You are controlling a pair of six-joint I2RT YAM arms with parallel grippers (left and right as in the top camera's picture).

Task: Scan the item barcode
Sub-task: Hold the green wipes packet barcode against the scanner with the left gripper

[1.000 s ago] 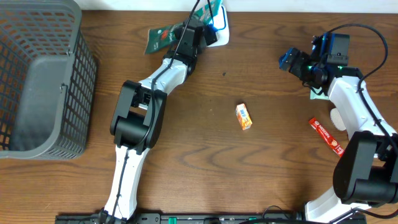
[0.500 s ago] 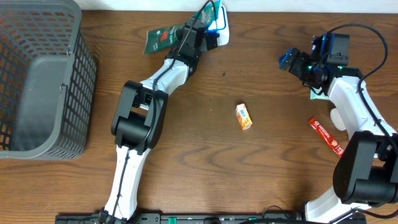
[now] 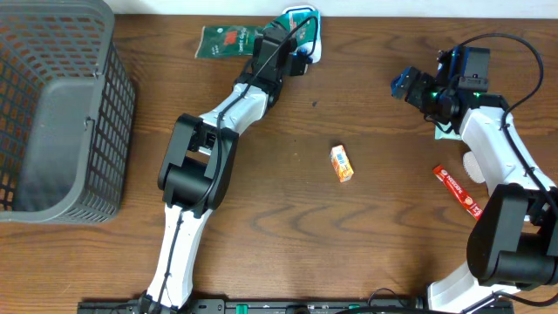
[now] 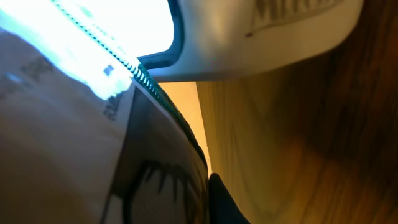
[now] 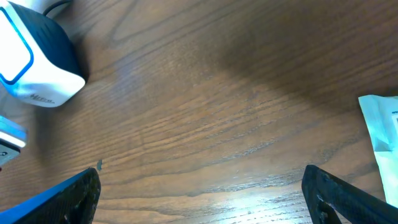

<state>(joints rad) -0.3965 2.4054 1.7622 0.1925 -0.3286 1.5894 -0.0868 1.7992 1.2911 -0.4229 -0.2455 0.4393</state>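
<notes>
Gripping the green packet (image 3: 225,41) near its middle, the left gripper (image 3: 260,44) is clamped shut at the far edge of the table (image 3: 279,235), with the packet lifted just beside the white-and-blue scanner (image 3: 306,26). In the left wrist view the packet (image 4: 62,143) fills the left half, right under the scanner's white body (image 4: 261,37) and a bright window of light. The packet has a red-and-white logo on its face, too small to read. Grey lettering on the scanner shell is blurred, can't read it.

The right gripper (image 3: 406,84) hangs over bare wood to the right, fingers spread wide and holding nothing. The right wrist view shows both dark fingertips (image 5: 68,196) at the bottom corners, the scanner (image 5: 37,62) top left with small unreadable print, and a white wrapper edge (image 5: 380,127) on the right.

A small orange box (image 3: 342,163) lies mid-table, its print illegible. A red stick pack (image 3: 458,191) with white lettering, unreadable, lies near the right arm, and a white round object (image 3: 472,166) is just beside it. A grey mesh basket (image 3: 52,113) sits far left.

The surface is dark brown wood grain. A pale strip runs along the far edge.
</notes>
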